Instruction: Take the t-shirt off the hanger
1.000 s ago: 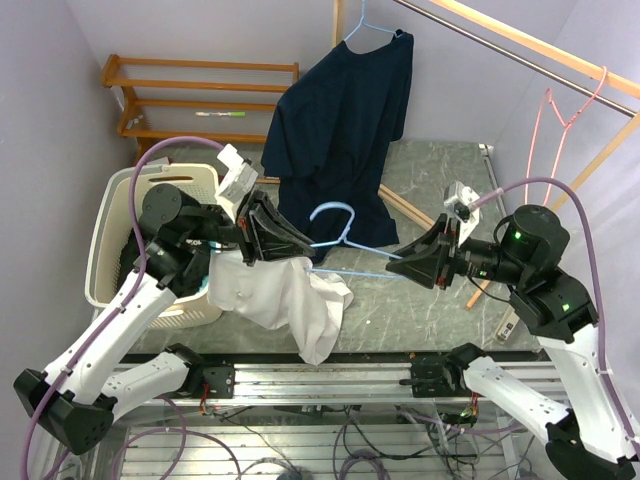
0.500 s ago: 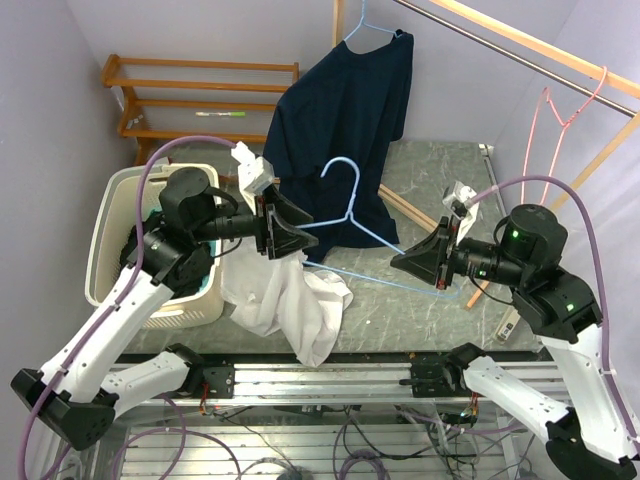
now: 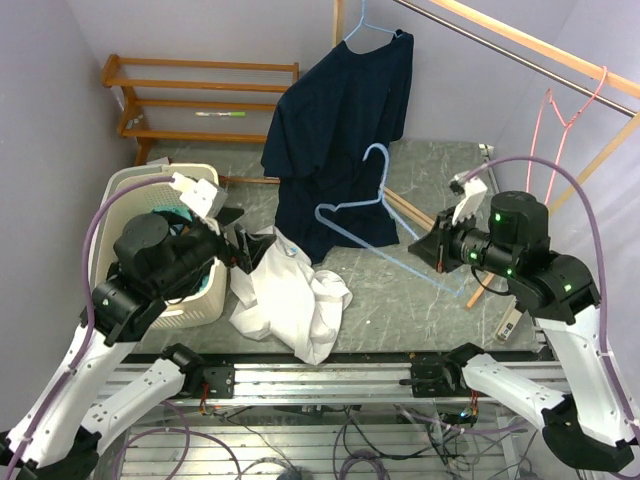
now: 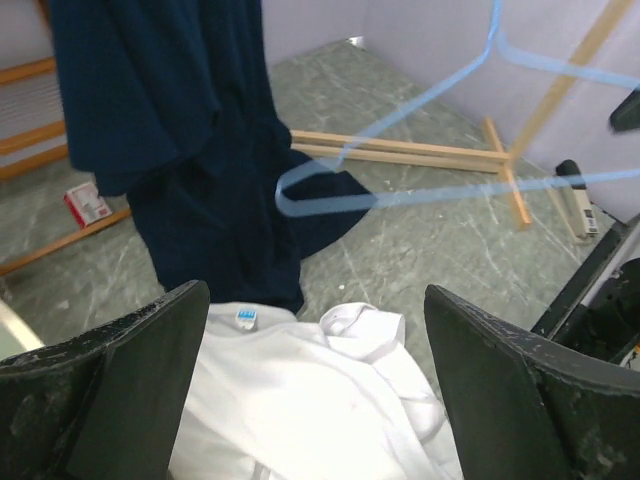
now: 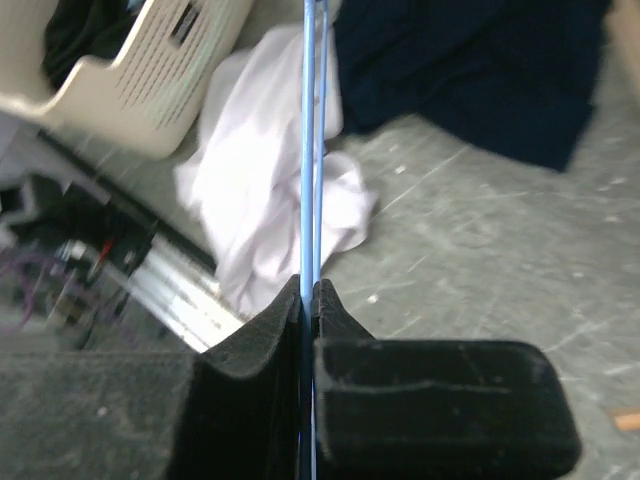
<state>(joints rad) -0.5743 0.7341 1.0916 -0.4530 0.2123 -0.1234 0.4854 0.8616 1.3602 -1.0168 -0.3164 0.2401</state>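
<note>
Right arm (image 3: 520, 240): your jaws are pressed fully together on one sloping shoulder of the light blue wire hanger (image 3: 362, 205); the right wrist view shows the blue wire (image 5: 310, 150) running straight out from between the closed pads. The hanger is held off the grey marbled counter (image 3: 440, 170), tilted, with its hook uppermost and overlapping the right side of the dark navy t-shirt (image 3: 340, 130) in the top view. The hanger is bare, with no cloth on it. The white cotton t-shirt (image 3: 288, 298) lies free of it, crumpled in a heap on the counter just beside the cream slotted plastic laundry basket (image 3: 118, 192), its lower fold reaching the counter's near edge. Left arm (image 3: 150, 262): your jaws stand wide apart and grip nothing. The left wrist view shows both black fingers (image 4: 110, 390) spread to the frame sides, with the white t-shirt (image 4: 310, 400) low between them, collar label visible, and the blue hanger (image 4: 400, 195) well beyond. The navy t-shirt hangs from a second blue hanger on the wooden rail (image 3: 520, 45). A pink wire hanger (image 3: 560, 108) hangs on that rail to the right.
</note>
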